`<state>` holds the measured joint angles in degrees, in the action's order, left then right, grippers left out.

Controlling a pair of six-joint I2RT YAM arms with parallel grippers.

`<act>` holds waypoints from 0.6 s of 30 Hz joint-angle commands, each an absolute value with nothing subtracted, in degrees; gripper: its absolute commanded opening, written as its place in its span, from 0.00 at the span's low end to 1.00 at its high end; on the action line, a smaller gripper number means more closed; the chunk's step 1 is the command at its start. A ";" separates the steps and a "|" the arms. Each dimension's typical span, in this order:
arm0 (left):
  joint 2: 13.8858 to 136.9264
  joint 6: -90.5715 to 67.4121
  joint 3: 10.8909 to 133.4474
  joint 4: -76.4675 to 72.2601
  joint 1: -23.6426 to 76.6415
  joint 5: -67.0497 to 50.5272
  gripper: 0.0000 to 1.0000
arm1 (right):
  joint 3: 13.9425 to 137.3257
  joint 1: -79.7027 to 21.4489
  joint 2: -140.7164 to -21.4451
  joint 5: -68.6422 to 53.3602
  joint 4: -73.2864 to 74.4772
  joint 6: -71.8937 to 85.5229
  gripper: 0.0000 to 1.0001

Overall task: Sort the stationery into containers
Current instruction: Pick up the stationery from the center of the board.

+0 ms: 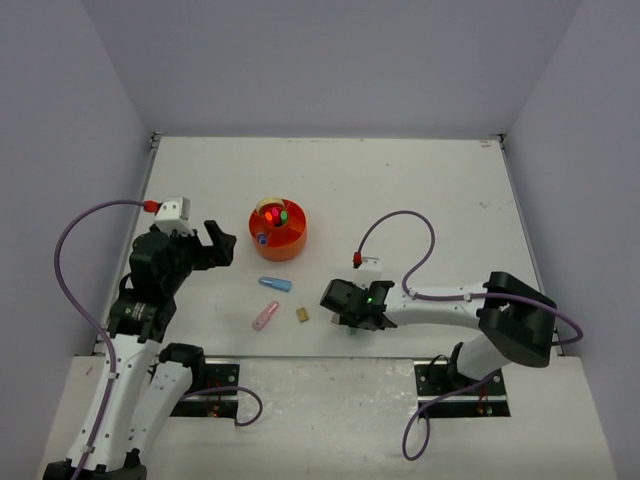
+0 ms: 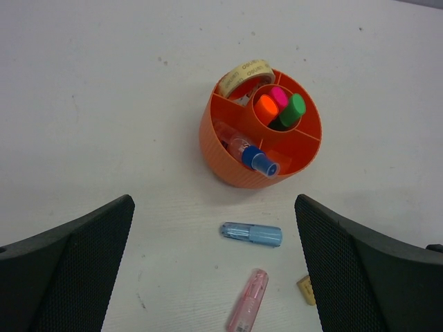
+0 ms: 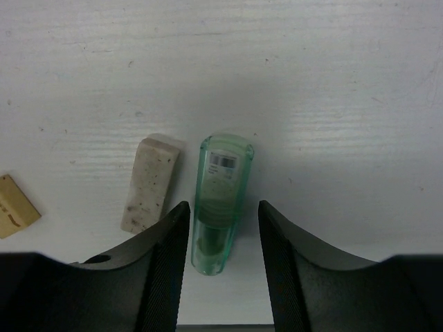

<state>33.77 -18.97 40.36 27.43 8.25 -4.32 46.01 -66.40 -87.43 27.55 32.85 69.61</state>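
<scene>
The orange organiser [image 1: 278,232] [image 2: 228,166] holds a beige tape ring [image 2: 246,72], orange, pink and green highlighters [image 2: 279,104] in its central well, and a blue-capped piece [image 2: 252,155] in an outer compartment. A blue capsule [image 1: 275,284] [image 2: 252,234], a pink capsule [image 1: 264,316] [image 2: 248,301] and a tan block [image 1: 301,314] [image 2: 306,290] lie on the table in front of it. My left gripper [image 1: 218,243] [image 2: 213,207] hovers wide open to the left of them. Low over the table, my right gripper [image 1: 352,322] [image 3: 223,206] straddles a green capsule [image 3: 221,200]. Its left finger is close against the capsule and a gap remains on the right.
A speckled grey block [image 3: 149,183] lies right beside the green capsule, just outside my right gripper's left finger. The tan block [image 3: 15,206] sits further left. White walls enclose the table [image 1: 420,190] on three sides.
</scene>
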 commanded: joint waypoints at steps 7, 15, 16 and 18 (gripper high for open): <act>33.01 -19.64 40.12 24.79 8.36 -5.93 1.00 | 43.13 -68.52 -89.98 25.69 29.21 74.81 0.29; 33.69 -31.88 38.43 15.54 8.35 -28.12 1.00 | 45.16 -71.94 -79.25 32.03 29.85 65.60 0.00; 32.85 -34.51 36.70 11.81 8.51 -31.14 1.00 | 45.66 -72.79 -76.84 33.05 28.74 62.72 0.00; 30.66 -41.46 32.85 2.91 10.25 -35.33 1.00 | 46.19 -75.47 -74.43 36.53 24.86 54.14 0.00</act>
<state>33.63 -27.96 37.57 19.63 8.44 -20.50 44.31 -71.72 -80.79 28.68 30.26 66.39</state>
